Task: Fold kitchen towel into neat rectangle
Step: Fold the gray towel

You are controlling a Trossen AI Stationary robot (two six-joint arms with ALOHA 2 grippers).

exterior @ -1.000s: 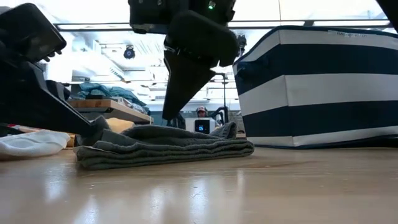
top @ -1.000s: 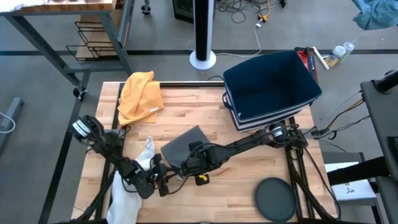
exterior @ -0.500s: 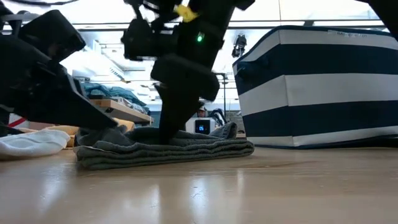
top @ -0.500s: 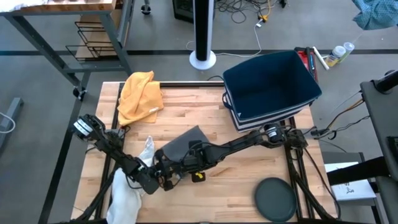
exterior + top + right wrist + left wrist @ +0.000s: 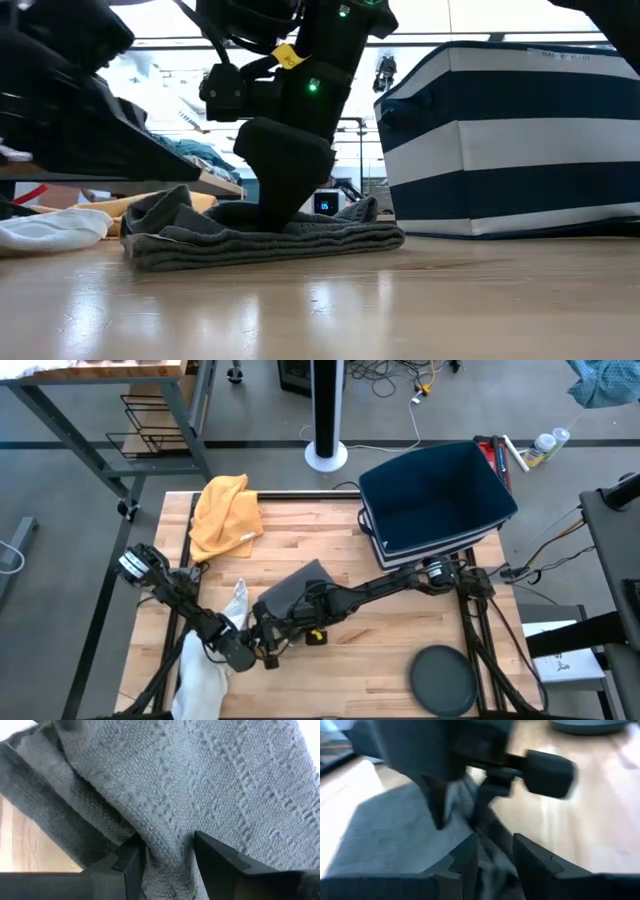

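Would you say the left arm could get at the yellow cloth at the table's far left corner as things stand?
Probably, but not right away. The yellow cloth lies in the open on the left arm's side with nothing over it, but the left end effector is down at the grey towel, beside the right end effector.

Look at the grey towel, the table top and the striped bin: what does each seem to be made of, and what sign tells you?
Grey towel: woven or knitted cloth, probably cotton, matt; ribbed yarn rows show close up.
Table top: wood, butcher-block style; glued strips with grain, and a slight sheen in the low view.
Striped bin: likely fabric, matt; soft, slightly bowed walls with navy and white bands.
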